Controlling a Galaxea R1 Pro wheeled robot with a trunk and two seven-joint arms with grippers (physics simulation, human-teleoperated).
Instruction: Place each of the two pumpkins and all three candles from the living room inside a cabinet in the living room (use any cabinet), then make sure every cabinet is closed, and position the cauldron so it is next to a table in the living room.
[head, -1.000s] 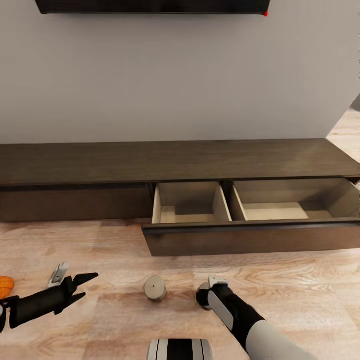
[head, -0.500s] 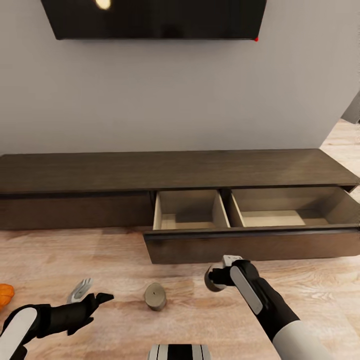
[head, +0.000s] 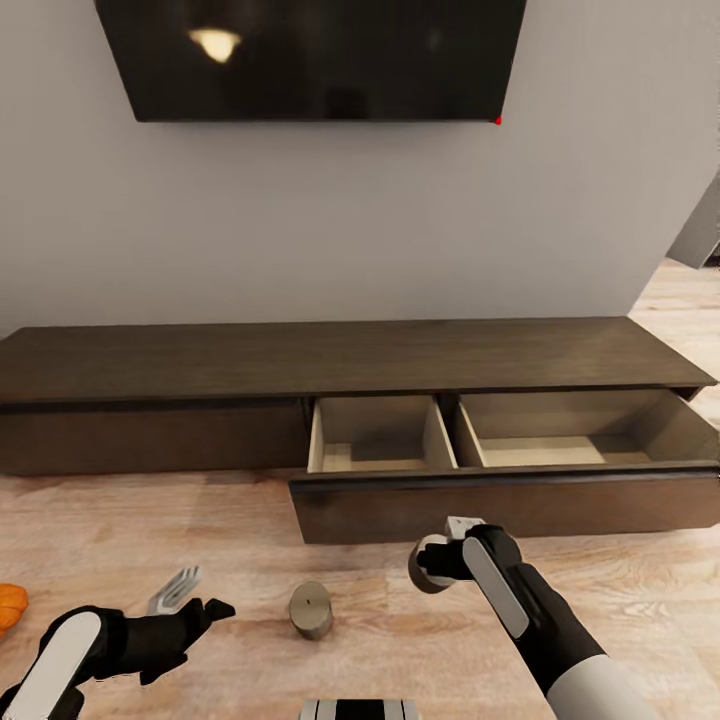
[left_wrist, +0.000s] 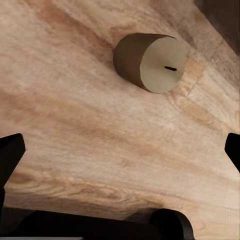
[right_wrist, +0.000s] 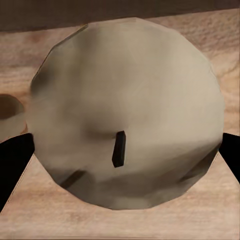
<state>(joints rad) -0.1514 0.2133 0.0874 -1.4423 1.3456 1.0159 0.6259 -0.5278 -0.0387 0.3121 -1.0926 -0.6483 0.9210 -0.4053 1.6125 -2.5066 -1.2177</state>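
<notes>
The right claw (head: 432, 563) is gripping a candle (head: 428, 566) clear of the floor (head: 620, 600), just short of the cabinet (head: 400, 360)'s pulled-out drawer (head: 500, 500). The left claw (head: 195, 600) is hanging spread and empty, a second candle (head: 311, 609) standing on the floor just beyond its fingertips. A pumpkin (head: 8, 606) is sitting to the left of it.

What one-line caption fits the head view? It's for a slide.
Right gripper carries a candle toward the cabinet's open drawer; another candle stands on the floor.
</notes>
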